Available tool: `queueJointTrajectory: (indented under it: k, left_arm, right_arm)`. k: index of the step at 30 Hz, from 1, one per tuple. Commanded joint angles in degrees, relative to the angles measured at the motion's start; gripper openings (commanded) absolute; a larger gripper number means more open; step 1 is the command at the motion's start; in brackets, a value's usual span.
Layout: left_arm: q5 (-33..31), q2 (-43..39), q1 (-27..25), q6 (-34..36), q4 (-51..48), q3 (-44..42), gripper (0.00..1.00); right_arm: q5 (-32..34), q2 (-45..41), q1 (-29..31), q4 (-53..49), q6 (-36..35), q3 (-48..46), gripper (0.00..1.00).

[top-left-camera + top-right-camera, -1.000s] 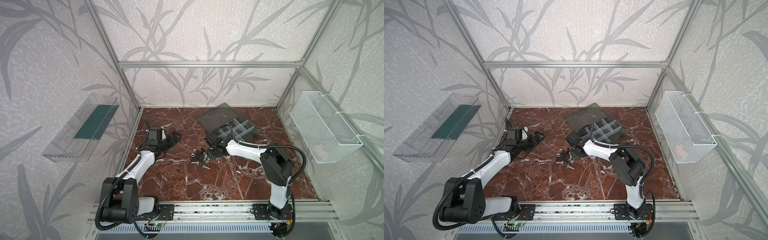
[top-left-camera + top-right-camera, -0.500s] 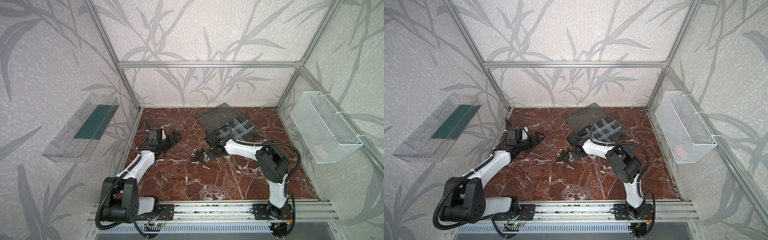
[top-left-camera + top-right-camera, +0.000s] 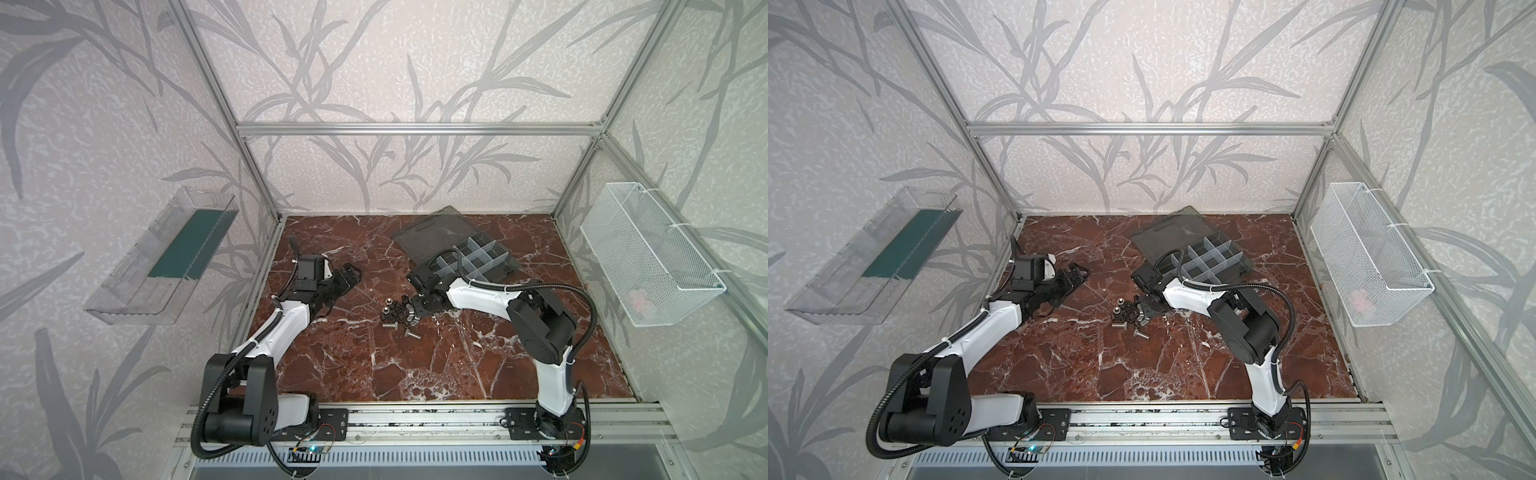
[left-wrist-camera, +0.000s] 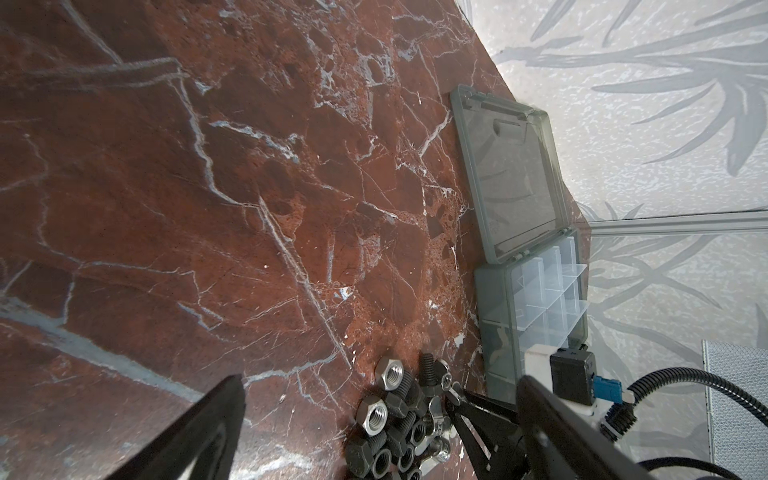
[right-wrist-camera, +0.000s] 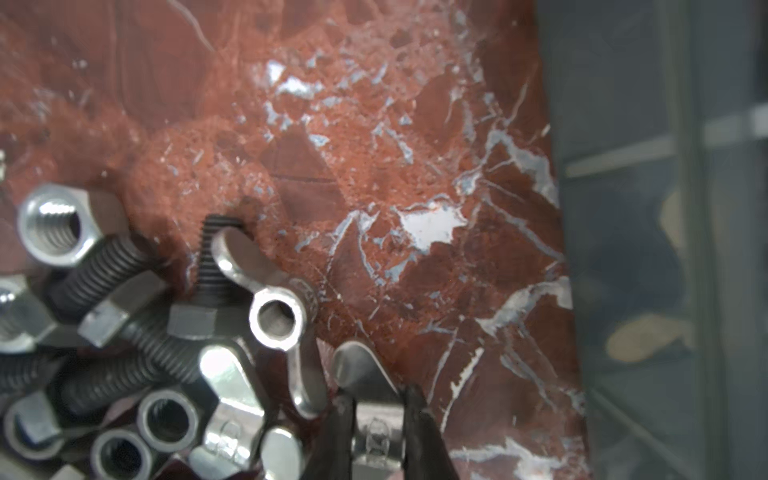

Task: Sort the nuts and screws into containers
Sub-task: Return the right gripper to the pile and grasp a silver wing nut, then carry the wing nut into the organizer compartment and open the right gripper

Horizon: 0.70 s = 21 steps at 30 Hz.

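Moved: right tool (image 5: 376, 399) has closed since a second ago, and its arm's elbow has swung a little toward the middle; the left arm sits as before.
Right tool: fingers (image 5: 338, 432) clamped on a silver wing nut (image 5: 353, 368), one finger on each side of its body, with one wing sticking out past the tips.
Wing nut: at the edge of the pile (image 3: 397, 316) on the box side, just beside another wing nut (image 5: 276, 320); I cannot tell whether it is clear of the table.
Left tool (image 3: 353, 276): jaws wide apart, holding nothing, low over the table to the left of the pile and well apart from it.
Pile: dark screws (image 5: 112, 257), silver nuts (image 5: 54, 249) and wing nuts heaped mid-table; two silver screws lie just beside it on the near side.
Box (image 3: 505, 274): open, behind and right of the pile and near it, with pale dividers; the right arm reaches across its near left corner.
Lid (image 3: 440, 232): lying flat on the table behind the box.
Table (image 3: 415, 365): red-brown marble.
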Motion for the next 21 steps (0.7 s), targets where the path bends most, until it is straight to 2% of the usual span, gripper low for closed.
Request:
queueJointTrajectory:
  k: [1, 3, 13, 16, 21]
  left_arm:
    - [-0.6, -0.2, -0.2, -0.3, -0.5, 0.8, 0.99]
    - [-0.8, -0.2, -0.2, -0.2, -0.6, 0.9, 0.99]
    - [0.2, -0.4, -0.2, -0.9, 0.2, 0.6, 0.99]
    - [0.2, -0.5, -0.2, -1.0, 0.2, 0.5, 0.99]
    - [0.5, -0.7, -0.2, -1.4, 0.5, 0.4, 0.99]
  right_arm:
    - [-0.5, -1.5, -0.3, -2.6, -1.3, -1.6, 0.05]
    - [-1.6, -4.4, -0.6, -3.0, -2.0, -1.7, 0.0]
    - [-9.4, -15.6, -5.0, -6.4, -9.6, 0.9, 0.0]
    - [-8.8, -18.0, -7.8, -5.0, -11.5, 1.5, 0.0]
    - [-8.8, -16.0, -14.1, -7.1, -14.5, 6.2, 0.0]
